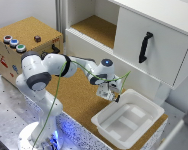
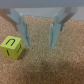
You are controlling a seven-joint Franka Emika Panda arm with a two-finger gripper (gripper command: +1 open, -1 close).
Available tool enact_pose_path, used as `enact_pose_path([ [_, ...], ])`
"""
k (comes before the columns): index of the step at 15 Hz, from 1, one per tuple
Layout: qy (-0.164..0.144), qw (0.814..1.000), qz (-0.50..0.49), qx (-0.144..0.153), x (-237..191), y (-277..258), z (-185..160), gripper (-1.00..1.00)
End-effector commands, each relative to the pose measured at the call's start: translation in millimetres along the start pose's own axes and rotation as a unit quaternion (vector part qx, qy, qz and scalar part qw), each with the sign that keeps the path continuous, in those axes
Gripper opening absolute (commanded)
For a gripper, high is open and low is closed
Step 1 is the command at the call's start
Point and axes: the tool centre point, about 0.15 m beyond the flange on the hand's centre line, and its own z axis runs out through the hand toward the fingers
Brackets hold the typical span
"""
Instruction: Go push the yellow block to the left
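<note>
The yellow block (image 2: 12, 47) is a small bright-yellow cube with a dark mark on its face, lying on the cork surface. In the wrist view it sits just outside one of the grey fingers (image 2: 22, 31), close to it but not between the two. My gripper (image 2: 39, 45) is open with nothing between its fingers. In the exterior view the gripper (image 1: 114, 97) hangs low over the cork, by the far corner of the white tray. The block does not show in that view.
A white tray (image 1: 129, 119) lies on the cork table (image 1: 74, 97) at the exterior view's right. Behind stands a white cabinet with a black handle (image 1: 145, 46). A cork box with coloured buttons (image 1: 16, 47) is at the left.
</note>
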Motion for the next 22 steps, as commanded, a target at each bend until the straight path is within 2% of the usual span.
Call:
enact_pose_path([
  [1, -0.011, 0.999, 0.033, 0.022, -3, -3, 29, -1.00],
  [5, -0.039, 0.998, 0.042, 0.023, -10, -16, 36, -1.00],
  [9, -0.027, 0.998, 0.053, 0.025, 1, -21, 44, -1.00],
  [11, -0.024, 0.998, 0.044, 0.036, 13, -31, 49, -1.00],
  [17, -0.023, 0.998, 0.014, 0.049, 41, -55, 68, -1.00],
  [22, -0.027, 0.997, 0.004, 0.071, 52, -96, 79, -1.00],
])
